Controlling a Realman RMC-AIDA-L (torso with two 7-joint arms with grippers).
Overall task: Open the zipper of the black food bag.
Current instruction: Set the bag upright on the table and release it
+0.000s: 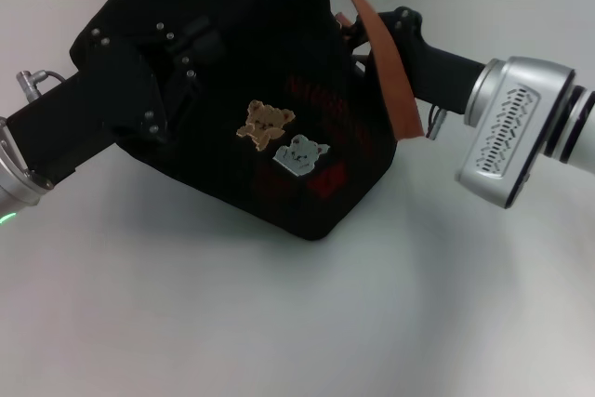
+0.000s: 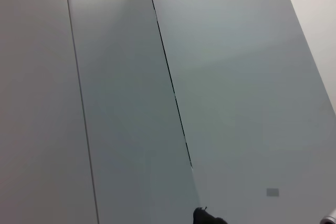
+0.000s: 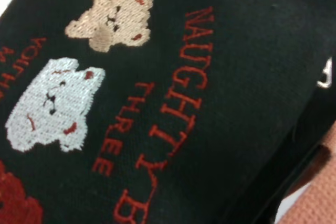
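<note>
While near the table's (image 1: 279, 323) far edge, black food bag (image 1: 307, 127) flanked by left gripper (image 1: 181, 53) and right gripper (image 1: 372, 34), both pressed against fabric; claw states impossible to tell.

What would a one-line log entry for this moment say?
black food bag on table | left gripper against bag's left side | right gripper by orange handle | zipper unseen

White table (image 1: 279, 323); pale wall panels (image 2: 236, 77) with dark seams
</note>
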